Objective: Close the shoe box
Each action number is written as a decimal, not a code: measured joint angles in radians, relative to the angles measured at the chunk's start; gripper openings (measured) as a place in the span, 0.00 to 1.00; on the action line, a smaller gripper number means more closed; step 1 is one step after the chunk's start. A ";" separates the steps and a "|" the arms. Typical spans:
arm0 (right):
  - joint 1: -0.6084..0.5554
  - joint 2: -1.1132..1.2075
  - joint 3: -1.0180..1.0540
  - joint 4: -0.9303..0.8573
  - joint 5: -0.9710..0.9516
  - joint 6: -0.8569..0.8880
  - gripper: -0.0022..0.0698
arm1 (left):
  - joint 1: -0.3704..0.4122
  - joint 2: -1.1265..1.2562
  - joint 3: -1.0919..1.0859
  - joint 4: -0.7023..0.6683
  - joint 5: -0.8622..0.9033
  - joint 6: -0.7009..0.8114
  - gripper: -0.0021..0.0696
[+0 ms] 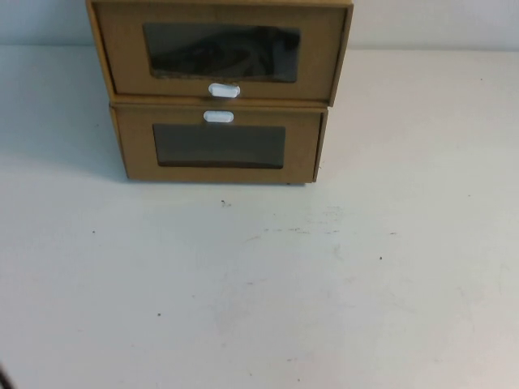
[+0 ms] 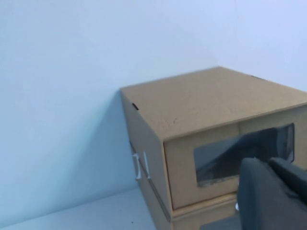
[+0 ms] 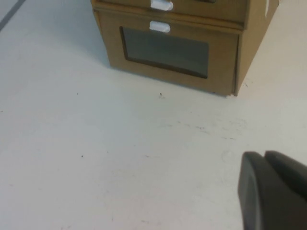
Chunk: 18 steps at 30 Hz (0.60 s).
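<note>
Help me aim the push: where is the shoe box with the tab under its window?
In the high view, the shoe box sits at top center, stacked directly on the like cardboard box, protruding slightly forward. Neither gripper shows there.

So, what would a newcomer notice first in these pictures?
Two stacked cardboard boxes at the table's far edge. The upper, the shoe box, has its white tab below its window; the lower box has its tab above. The left gripper is near the shoe box's front; the right gripper hovers over bare table.
</note>
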 joint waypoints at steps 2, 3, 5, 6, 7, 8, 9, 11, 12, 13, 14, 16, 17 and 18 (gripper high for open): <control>0.000 -0.101 0.114 0.000 -0.077 0.002 0.01 | 0.000 -0.153 0.126 -0.002 -0.035 0.000 0.03; 0.000 -0.149 0.171 0.000 -0.112 0.002 0.01 | 0.000 -0.213 0.184 -0.002 -0.043 0.000 0.03; 0.000 -0.236 0.286 0.000 -0.216 0.015 0.01 | 0.000 -0.364 0.293 0.007 -0.064 0.000 0.03; 0.000 -0.266 0.332 0.000 -0.272 0.020 0.01 | 0.000 -0.420 0.334 0.022 -0.077 0.000 0.03; 0.000 -0.298 0.388 0.002 -0.330 0.024 0.01 | 0.000 -0.471 0.384 0.043 -0.093 0.000 0.03; 0.000 -0.324 0.440 0.007 -0.388 0.027 0.01 | 0.000 -0.498 0.424 0.059 -0.114 0.000 0.03; 0.000 -0.341 0.478 0.014 -0.439 0.027 0.01 | 0.000 -0.507 0.452 0.067 -0.126 0.000 0.03; 0.000 -0.365 0.568 0.048 -0.546 0.029 0.01 | 0.000 -0.495 0.506 0.073 -0.122 0.000 0.03; 0.000 -0.370 0.608 0.074 -0.580 0.030 0.01 | 0.000 -0.483 0.524 0.073 -0.112 0.000 0.03; 0.000 -0.371 0.645 0.101 -0.618 0.031 0.01 | 0.000 -0.465 0.546 0.073 -0.104 0.000 0.03; 0.000 -0.371 0.680 0.122 -0.649 0.031 0.01 | 0.000 -0.449 0.568 0.073 -0.096 0.000 0.03; 0.000 -0.367 0.739 0.139 -0.716 0.031 0.01 | 0.000 -0.423 0.609 0.073 -0.095 0.000 0.03; 0.000 -0.365 0.772 0.139 -0.754 0.031 0.01 | 0.000 -0.411 0.628 0.073 -0.098 0.000 0.03; 0.000 -0.359 0.797 0.137 -0.784 0.031 0.01 | 0.000 -0.406 0.642 0.073 -0.103 0.000 0.03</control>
